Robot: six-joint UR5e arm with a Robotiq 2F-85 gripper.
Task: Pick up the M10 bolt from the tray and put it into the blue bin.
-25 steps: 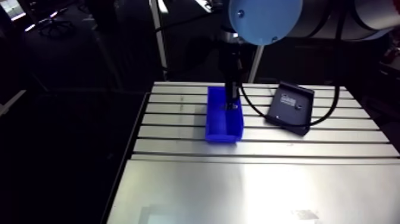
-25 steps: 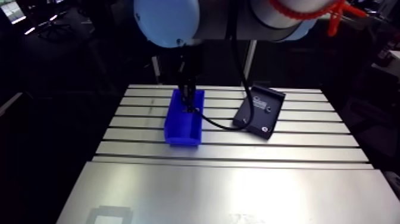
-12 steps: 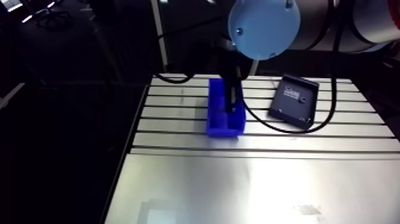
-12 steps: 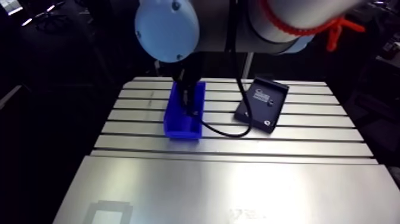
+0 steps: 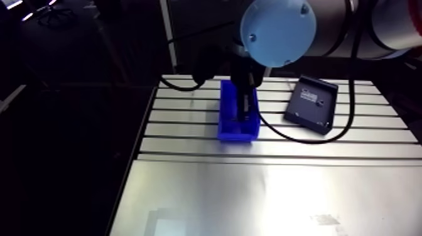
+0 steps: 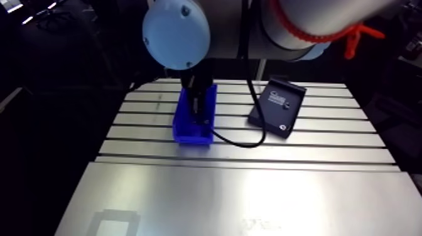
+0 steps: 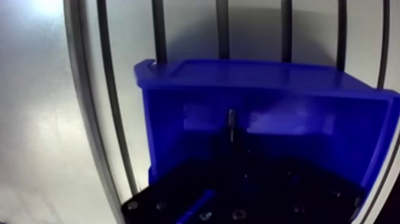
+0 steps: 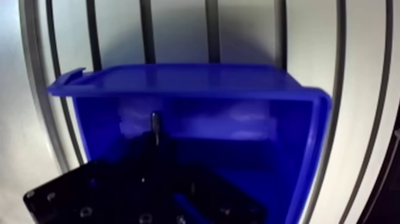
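**Bolt inside the blue bin, drop-off in hand**

The slotted aluminium table [image 5: 264, 188] is carrying two things at its far end: the blue bin [image 5: 237, 134] and, well apart from it, the black tray [image 5: 309, 108], which is showing no bolt that I can make out. The arm, with its light-blue joint cap [image 5: 278, 30] up front, is hanging over the bin. The gripper [image 5: 243, 118] is sitting down between the bin's walls. In the wrist view a slim grey shank, which I am taking for the M10 bolt [image 7: 231, 124], is poking out ahead of the dark gripper body, inside the bin and near its far wall. I cannot tell how the jaws stand; they are lost in shadow. I am reading this as the drop-off step. The next move calls for letting go, if that is not yet done, then a straight lift clear of the walls.
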